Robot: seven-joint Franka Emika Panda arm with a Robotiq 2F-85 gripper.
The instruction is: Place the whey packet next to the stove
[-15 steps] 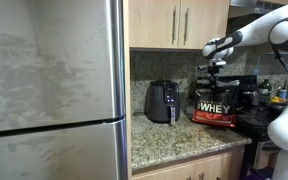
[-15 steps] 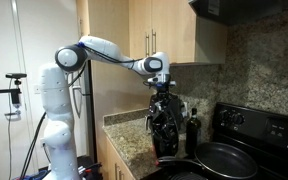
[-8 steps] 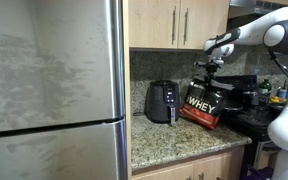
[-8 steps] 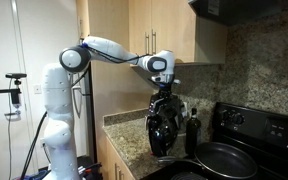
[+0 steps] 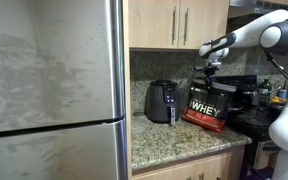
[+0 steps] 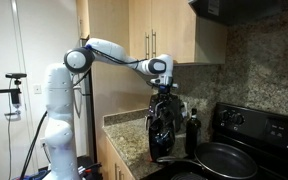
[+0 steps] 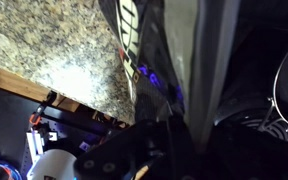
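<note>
The whey packet (image 5: 208, 106), a large black pouch with white "WHEY" lettering and red trim, hangs tilted over the granite counter (image 5: 174, 138) between the air fryer and the stove (image 5: 256, 118). My gripper (image 5: 210, 80) is shut on the packet's top edge. In an exterior view the packet (image 6: 160, 132) hangs from the gripper (image 6: 164, 96) just left of the stove (image 6: 246, 150). In the wrist view the packet (image 7: 154, 45) runs down from my fingers (image 7: 169, 130); its lower end looks near or on the counter.
A rounded black air fryer (image 5: 163, 101) stands on the counter left of the packet. A dark bottle (image 6: 193, 130) stands by the stove. A frying pan (image 6: 222, 160) sits on the cooktop. The fridge (image 5: 49, 90) fills the left. Cabinets (image 5: 179, 22) hang above.
The packet swung left and tilted, and is now slightly lower, staying tilted. The gripper moved a little with it and stays shut on its top.
</note>
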